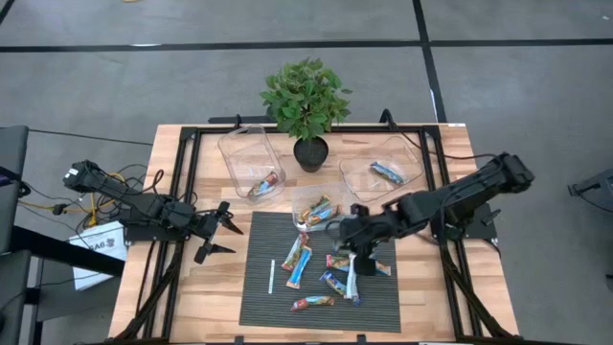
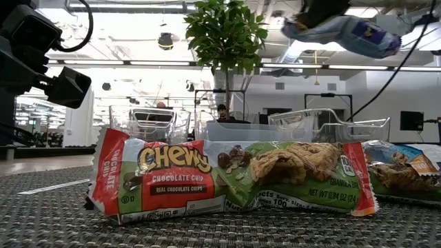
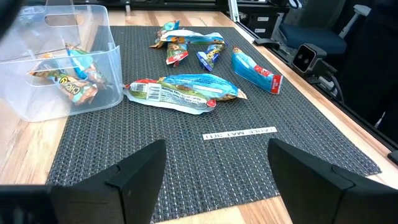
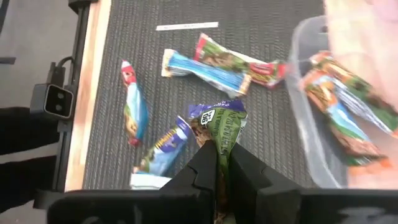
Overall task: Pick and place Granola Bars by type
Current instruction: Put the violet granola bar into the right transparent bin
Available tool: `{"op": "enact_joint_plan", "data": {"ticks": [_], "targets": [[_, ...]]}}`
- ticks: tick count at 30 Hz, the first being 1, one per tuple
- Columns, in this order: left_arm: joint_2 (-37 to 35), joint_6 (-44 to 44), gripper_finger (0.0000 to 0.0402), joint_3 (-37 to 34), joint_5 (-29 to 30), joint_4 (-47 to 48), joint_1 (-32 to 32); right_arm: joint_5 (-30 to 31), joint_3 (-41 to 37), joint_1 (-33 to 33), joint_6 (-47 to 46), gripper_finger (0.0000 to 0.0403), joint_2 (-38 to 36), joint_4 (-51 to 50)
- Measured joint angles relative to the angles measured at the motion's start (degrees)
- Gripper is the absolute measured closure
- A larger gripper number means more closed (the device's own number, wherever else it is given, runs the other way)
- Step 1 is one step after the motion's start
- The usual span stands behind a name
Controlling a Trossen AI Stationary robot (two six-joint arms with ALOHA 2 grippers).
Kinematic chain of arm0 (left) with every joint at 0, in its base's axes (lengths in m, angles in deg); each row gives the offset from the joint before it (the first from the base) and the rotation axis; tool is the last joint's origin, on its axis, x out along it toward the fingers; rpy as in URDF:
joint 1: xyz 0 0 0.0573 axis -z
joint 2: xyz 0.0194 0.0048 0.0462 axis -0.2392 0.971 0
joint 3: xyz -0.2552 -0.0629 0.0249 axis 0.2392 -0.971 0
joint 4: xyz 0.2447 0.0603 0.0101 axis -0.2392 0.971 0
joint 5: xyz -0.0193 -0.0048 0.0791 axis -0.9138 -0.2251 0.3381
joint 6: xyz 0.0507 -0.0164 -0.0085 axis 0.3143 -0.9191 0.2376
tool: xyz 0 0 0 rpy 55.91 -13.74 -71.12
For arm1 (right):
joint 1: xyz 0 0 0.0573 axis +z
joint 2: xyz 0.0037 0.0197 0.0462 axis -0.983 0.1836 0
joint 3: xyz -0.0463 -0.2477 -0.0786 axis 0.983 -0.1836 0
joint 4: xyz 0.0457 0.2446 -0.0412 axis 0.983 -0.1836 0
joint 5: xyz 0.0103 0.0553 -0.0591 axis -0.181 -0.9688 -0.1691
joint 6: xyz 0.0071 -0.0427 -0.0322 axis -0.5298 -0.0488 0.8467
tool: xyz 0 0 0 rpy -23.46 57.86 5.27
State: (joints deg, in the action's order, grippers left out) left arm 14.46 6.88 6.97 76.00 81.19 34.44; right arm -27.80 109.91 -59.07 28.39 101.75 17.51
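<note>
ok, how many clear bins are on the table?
3. In the high view: one bin left of the plant, one bin right of it, and a smaller one in front of the plant at the mat's far edge. None seem hidden.

A potted plant (image 1: pixel 306 101) stands beyond the right end effector (image 1: pixel 349 251); a white stick (image 1: pixel 272 276) lies on the dark mat (image 1: pixel 259 307) between both end effectors.

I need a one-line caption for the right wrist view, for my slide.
Right gripper shut on a green-wrapped granola bar above the dark mat, other bars lying below.
</note>
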Motion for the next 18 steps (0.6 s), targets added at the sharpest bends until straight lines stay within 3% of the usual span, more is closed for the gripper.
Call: {"op": "enact_joint_plan", "data": {"ticks": [18], "targets": [[0.0,0.0,0.0127,0.0,0.0,0.0,0.0,2.6,-8.7,-14.9,0.0,0.0390,-16.8,-4.3]]}}
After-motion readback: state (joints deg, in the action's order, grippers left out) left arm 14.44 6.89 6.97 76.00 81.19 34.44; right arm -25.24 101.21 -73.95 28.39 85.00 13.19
